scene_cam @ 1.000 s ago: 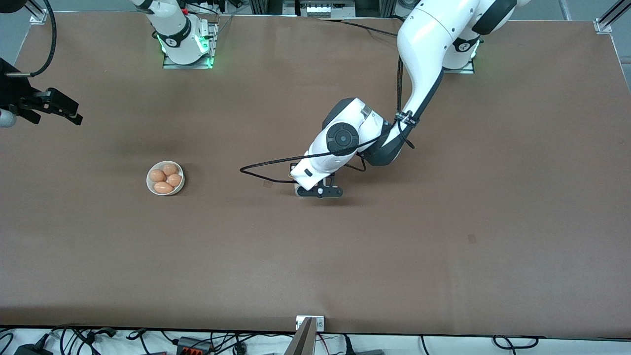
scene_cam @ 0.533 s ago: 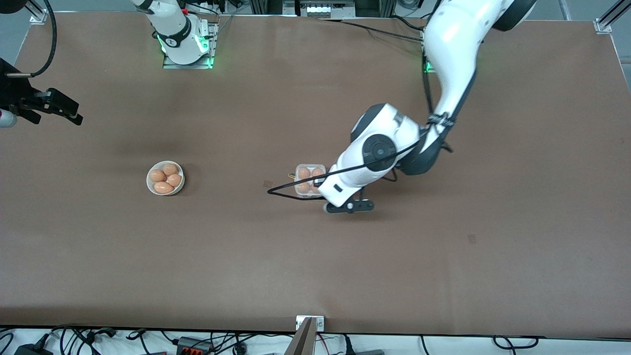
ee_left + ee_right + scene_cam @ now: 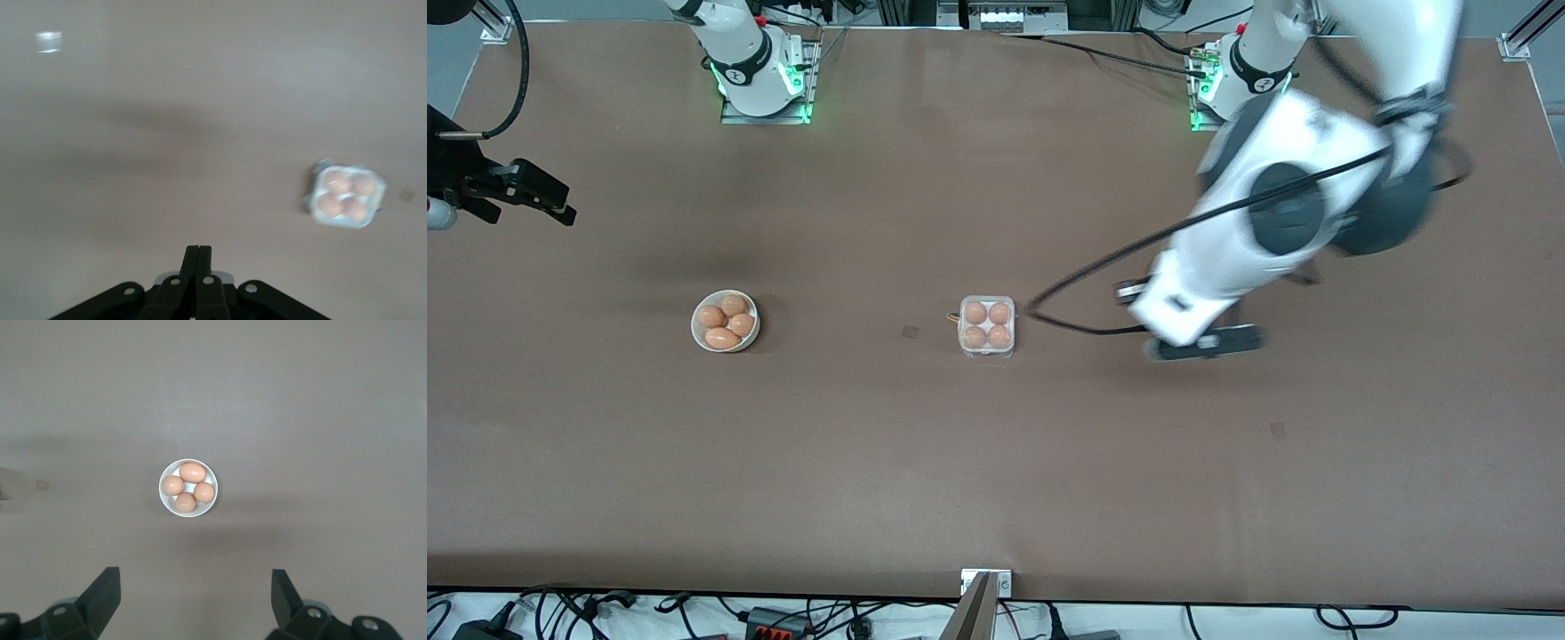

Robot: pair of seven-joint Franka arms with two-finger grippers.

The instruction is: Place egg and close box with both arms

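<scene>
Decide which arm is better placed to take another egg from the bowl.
The right. Its gripper hangs open high above the bowl of four eggs, while the left gripper, shut, is over bare table past the box.

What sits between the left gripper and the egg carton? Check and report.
Nothing visible. The left gripper, jaws shut, is over bare table toward the left arm's end, apart from the egg carton, with only its own cable drooping between. The right gripper waits open, high over the bowl of eggs.

My work surface is a wide brown table (image 3: pixel 783 462). Cables (image 3: pixel 783 613) trail along its six o'clock edge. Lighting is soft and even.
</scene>
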